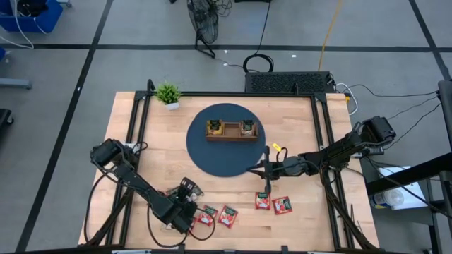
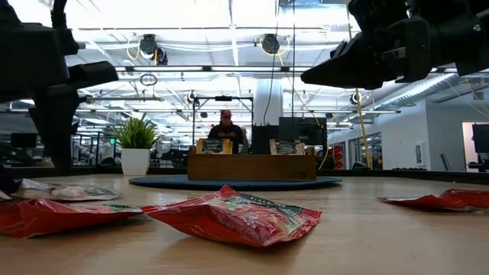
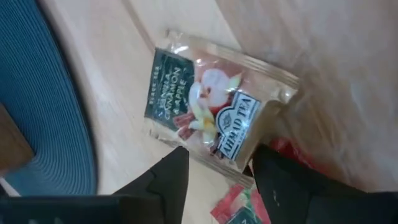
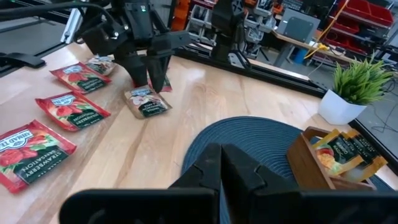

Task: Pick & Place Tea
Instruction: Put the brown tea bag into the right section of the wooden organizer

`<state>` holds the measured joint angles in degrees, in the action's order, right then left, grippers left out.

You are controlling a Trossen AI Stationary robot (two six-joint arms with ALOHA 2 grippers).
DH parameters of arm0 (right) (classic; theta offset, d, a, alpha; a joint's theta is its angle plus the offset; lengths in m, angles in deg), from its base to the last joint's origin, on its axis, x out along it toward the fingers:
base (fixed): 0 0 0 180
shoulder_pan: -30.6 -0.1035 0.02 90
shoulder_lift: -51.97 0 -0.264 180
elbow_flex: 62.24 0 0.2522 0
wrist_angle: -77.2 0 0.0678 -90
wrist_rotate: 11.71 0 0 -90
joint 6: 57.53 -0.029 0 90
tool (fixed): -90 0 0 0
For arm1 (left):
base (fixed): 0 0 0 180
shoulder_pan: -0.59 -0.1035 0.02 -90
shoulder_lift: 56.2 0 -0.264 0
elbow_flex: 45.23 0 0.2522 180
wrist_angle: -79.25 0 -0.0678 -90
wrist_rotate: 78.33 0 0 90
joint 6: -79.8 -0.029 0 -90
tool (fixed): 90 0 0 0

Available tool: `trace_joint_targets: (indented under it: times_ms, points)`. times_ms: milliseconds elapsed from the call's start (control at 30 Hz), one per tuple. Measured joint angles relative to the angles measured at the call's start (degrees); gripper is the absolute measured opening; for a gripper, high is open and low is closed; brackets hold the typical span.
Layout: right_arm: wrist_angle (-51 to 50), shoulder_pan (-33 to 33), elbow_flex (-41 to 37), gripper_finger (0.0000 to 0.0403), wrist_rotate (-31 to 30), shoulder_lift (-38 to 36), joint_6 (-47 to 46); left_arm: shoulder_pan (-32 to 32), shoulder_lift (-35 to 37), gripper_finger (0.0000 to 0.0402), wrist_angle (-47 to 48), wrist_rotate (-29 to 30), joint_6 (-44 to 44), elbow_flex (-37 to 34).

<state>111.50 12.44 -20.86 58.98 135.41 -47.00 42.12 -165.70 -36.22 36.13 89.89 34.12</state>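
Straddling the sachet (image 3: 211,112), the left gripper (image 3: 214,171), jaws spread, should descend squarely, then pinch; the right gripper (image 4: 221,163) seems clenched, empty.

Table (image 1: 226,194): pale wood, smooth. Tea sachets (image 4: 65,109): glossy foil-like film, crinkled. Round mat (image 1: 212,155): dark blue, matt, ribbed. Tray (image 2: 252,166): brown wood.

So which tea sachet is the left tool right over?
The vanilla cinnamon apple sachet, green-labelled and clear; the left tool hovers open over it. The others nearby are red.
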Motion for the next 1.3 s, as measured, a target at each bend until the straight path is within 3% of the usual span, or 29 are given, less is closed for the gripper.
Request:
trace_joint_targets:
  times_ms: [300, 533, 600, 800, 1033, 1167, 1300]
  points:
    - [-0.28, 0.00, 0.00, 0.0000, 0.00, 0.02, 0.00, -0.36, 0.15, 0.0138, -9.00, 0.38, -0.04, -1.48]
    - [-0.27, 0.00, 0.00, 0.0000, 0.00, 0.02, -0.01, -1.34, 0.22, 0.0025, -17.38, 2.01, 3.20, -6.11]
    - [-0.27, 0.00, 0.00, 0.0000, 0.00, 0.02, -0.02, -1.44, 0.16, 0.0017, -17.23, 4.32, 1.62, -5.95]
    - [-0.27, 0.54, 0.01, 0.0000, 0.07, 0.02, -6.04, -1.40, -0.41, 0.0011, -13.92, 12.18, -10.57, 0.17]
    - [0.72, 4.53, 0.02, 0.0000, 5.93, 1.56, -19.31, -2.42, -0.26, 0.0012, -12.16, 32.84, -28.24, 9.55]
    - [7.43, 6.60, 0.04, 0.0007, 6.62, 5.35, -22.30, -5.03, -0.15, 0.0010, -12.29, 35.38, -35.85, 12.24]
    - [19.73, 8.10, 0.07, 0.0051, 12.50, 9.99, -24.10, -7.98, -0.15, 0.0011, -13.43, 37.21, -42.07, 12.63]
